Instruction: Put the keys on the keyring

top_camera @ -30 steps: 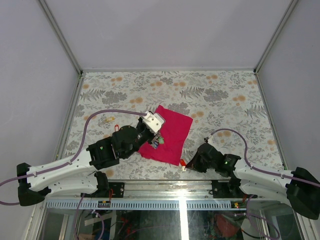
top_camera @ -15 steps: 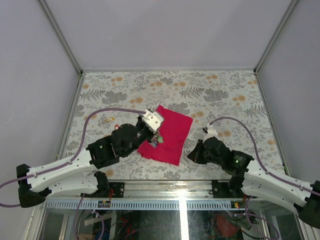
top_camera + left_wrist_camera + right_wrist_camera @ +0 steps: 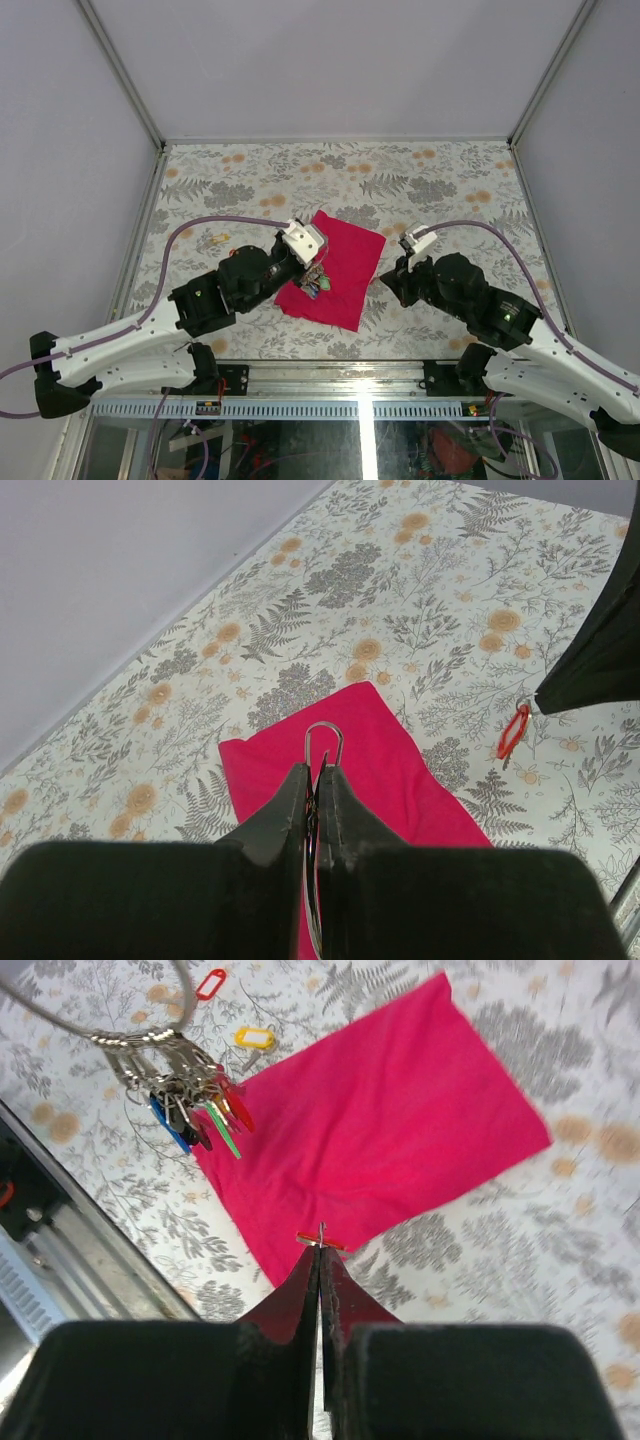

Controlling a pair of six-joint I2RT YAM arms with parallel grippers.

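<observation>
My left gripper point(image 3: 320, 770) is shut on the thin silver keyring point(image 3: 323, 742), whose loop sticks out past the fingertips above the magenta cloth point(image 3: 380, 760). In the right wrist view the keyring's bunch of keys and coloured tags point(image 3: 180, 1085) hangs in the air at the upper left. In the top view it hangs at the left gripper point(image 3: 308, 268) over the cloth's left edge. My right gripper point(image 3: 320, 1253) is shut on a small red-headed key point(image 3: 322, 1242), held off the table just right of the cloth point(image 3: 345, 262). The key also shows in the left wrist view point(image 3: 512, 732).
A yellow tag point(image 3: 253, 1036) and a red tag point(image 3: 210, 982) lie on the floral tabletop left of the cloth, seen in the top view point(image 3: 218, 240) too. Grey walls with metal rails point(image 3: 140, 215) bound the table. The front rail runs along the near edge point(image 3: 330, 385).
My right gripper has risen from the table's front edge and moved back, carrying the red-headed key. My left gripper with the keyring has shifted only slightly.
</observation>
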